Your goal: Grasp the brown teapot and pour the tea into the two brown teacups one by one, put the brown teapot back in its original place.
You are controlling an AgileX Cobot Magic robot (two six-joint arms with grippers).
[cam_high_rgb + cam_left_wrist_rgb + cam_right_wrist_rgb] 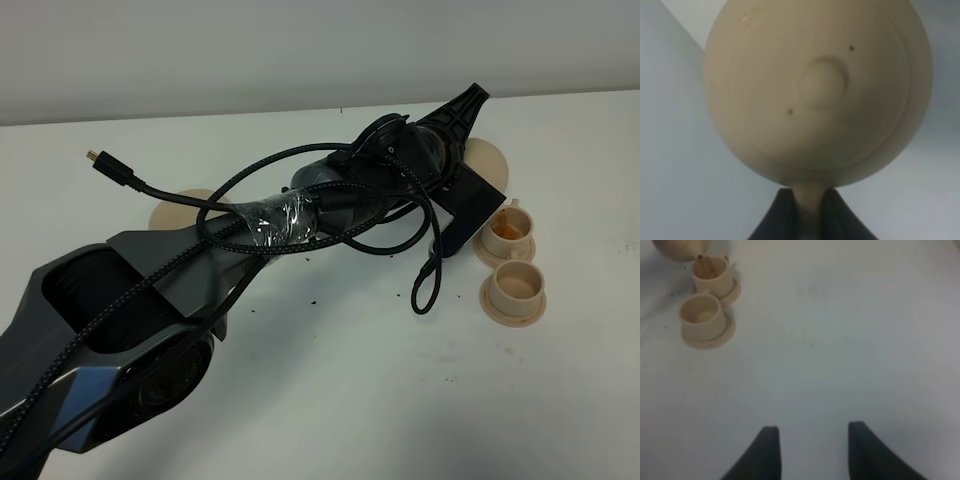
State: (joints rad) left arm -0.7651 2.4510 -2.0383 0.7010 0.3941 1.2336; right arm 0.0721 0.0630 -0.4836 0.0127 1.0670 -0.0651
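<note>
left fingers [777, 222] clenched the brown teapot [815, 95] by its handle — spout over one teacup [710, 271] to pour; right fingers [762, 455] stood parted, empty.

Overhead looks down; left wrist hugs teapot [815, 95]; right wrist, overhead share teacups [515, 287] [701, 314].

On the desk [350, 390], the far teacup [508, 228] stood behind the near teacup [514, 288], each on 1 small saucer [503, 314]. The teapot [487, 160] was just behind the far teacup; the wide disc [180, 208] lay well left.
</note>
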